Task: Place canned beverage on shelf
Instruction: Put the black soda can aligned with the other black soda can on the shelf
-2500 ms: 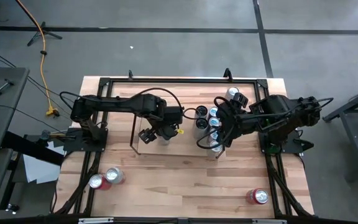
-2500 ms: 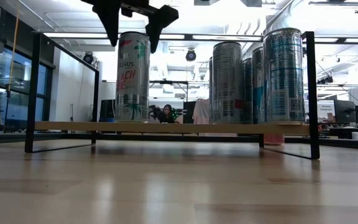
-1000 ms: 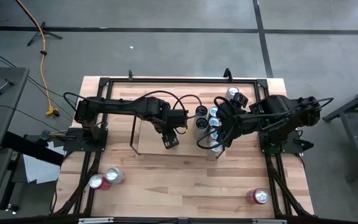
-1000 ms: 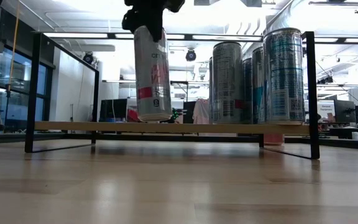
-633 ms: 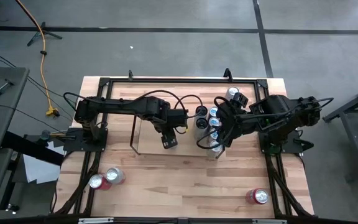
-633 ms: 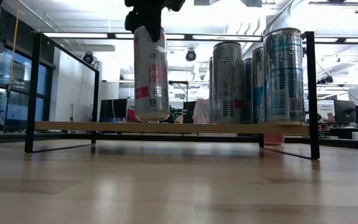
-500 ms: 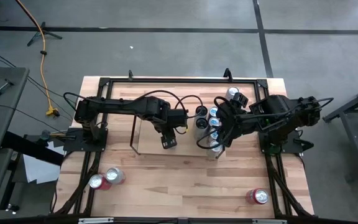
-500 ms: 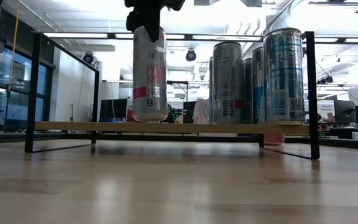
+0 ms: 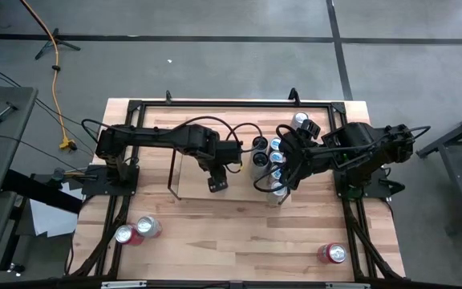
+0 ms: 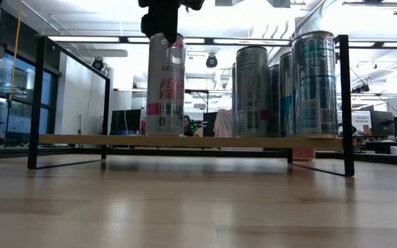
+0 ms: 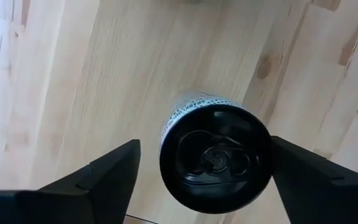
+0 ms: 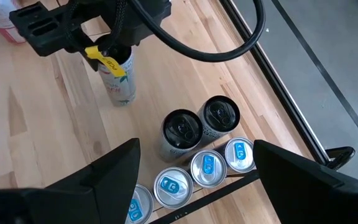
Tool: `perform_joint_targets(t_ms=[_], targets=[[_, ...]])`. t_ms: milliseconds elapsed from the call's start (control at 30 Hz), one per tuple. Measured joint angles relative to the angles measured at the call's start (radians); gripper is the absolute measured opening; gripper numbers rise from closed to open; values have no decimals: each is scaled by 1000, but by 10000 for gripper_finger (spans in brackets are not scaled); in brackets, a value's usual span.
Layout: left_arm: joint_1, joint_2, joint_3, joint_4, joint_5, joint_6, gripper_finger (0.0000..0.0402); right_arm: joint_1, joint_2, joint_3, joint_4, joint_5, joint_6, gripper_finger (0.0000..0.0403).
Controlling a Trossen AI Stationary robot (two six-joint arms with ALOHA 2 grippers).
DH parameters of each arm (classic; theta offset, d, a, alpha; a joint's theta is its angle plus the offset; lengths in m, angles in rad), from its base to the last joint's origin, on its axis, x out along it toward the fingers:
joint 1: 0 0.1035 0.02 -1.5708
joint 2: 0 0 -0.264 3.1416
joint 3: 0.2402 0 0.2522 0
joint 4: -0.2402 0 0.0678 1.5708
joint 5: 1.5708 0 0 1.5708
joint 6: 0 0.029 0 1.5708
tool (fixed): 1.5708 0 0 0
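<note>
Silver-and-pink beverage can stands upright on the light-wood shelf, left of the cluster of shelved cans. Left end effector sits directly above it, fingers spread wide with a gap on only one side of the can top, not gripping. Right end effector hovers wide open above the cluster, holding nothing. Three loose cans lie near on the tabletop.

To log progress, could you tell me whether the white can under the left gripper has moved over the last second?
Yes: the white can came upright and down onto the shelf, below the left gripper.
</note>
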Motion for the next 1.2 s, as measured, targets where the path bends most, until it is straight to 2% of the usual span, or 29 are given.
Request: perform_joint_targets(t_ms=[167, 267, 400, 467, 633, 767, 1067, 1133, 1200], targets=[[1, -3, 0, -2, 38, 111, 330, 0, 0, 0, 0, 0, -2, 298], [1, -10, 16, -13, 84, 216, 332, 0, 0, 0, 0, 0, -2, 298], [1, -11, 70, -34, 78, 360, 333, 0, 0, 0, 0, 0, -2, 298], [1, -10, 100, -28, 60, 434, 333, 0, 0, 0, 1, 0, 1, 298], [1, -11, 143, 3, -59, 603, 333, 0, 0, 0, 1, 0, 9, 298], [2, -10, 143, 47, -103, 622, 333, 0, 0, 0, 1, 0, 20, 298], [2, -10, 144, 134, -103, 497, 333, 0, 0, 0, 1, 8, 24, 298], [2, -10, 144, 113, -95, 554, 333, 0, 0, 0, 1, 25, 24, 298], [6, -10, 144, 85, -38, 695, 333, 0, 0, 0, 1, 31, 24, 298]])
